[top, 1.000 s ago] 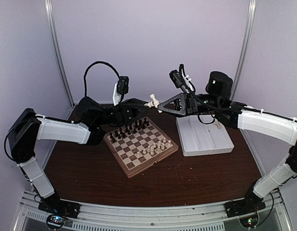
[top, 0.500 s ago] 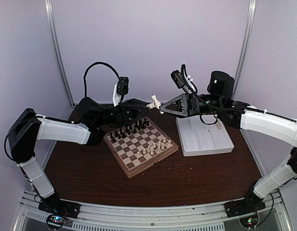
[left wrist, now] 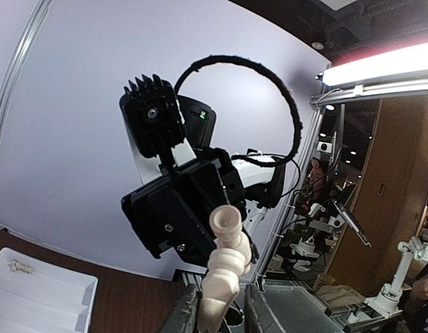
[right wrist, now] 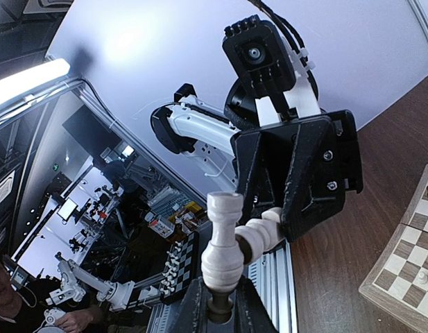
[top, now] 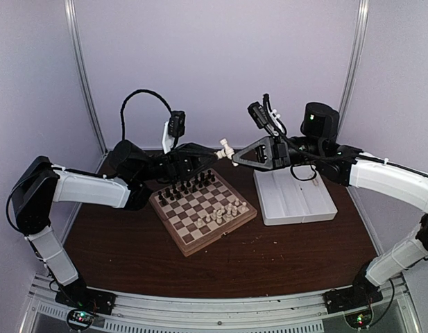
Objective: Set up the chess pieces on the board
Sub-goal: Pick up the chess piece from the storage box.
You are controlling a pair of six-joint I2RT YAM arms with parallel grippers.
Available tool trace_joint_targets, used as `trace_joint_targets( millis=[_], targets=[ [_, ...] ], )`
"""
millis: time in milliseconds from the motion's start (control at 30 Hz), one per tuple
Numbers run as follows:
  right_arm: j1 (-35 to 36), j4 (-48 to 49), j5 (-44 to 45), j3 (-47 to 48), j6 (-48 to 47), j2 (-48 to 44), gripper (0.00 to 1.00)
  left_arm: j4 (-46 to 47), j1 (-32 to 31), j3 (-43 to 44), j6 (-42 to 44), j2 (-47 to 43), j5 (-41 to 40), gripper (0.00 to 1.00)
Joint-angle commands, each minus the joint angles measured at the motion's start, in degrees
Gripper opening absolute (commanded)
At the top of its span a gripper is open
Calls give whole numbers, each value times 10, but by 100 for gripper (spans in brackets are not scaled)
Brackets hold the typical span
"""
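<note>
Setup stands partway: cream pieces (top: pixel 226 210) dot the board (top: pixel 207 241), one piece (left wrist: pixel 18 265) lies in the tray (top: pixel 297 219), and another piece (top: pixel 225 148) hangs over the far edge, pinched by the right hand (right wrist: pixel 219 305), the left hand (left wrist: pixel 218 312) narrow around yet another, grip unclear.

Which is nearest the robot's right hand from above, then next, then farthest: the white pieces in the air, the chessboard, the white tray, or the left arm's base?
1. White pieces, one gripped in the right hand.
2. Chessboard, lower left, and white tray, lower right: too close to call.
3. Left arm's base, near left corner.
</note>
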Motion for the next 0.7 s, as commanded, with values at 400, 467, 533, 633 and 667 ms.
trace_joint_targets(
  millis=[400,467,533,633,667],
  targets=[
    [3,-7,5,-3,-20,-18,0,27,-1,0,10,-11,15,0],
    [3,-7,6,-2,-21,-19,0,26,0,-1,10,-10,15,0],
    [3,-9,7,-2,-21,-21,0,27,0,-1,10,-9,14,0],
    [3,-26,10,2,-31,-25,0,26,1,-3,9,-8,16,0],
    [3,-35,11,3,-37,-27,0,26,1,-4,9,-8,15,0]
  ],
)
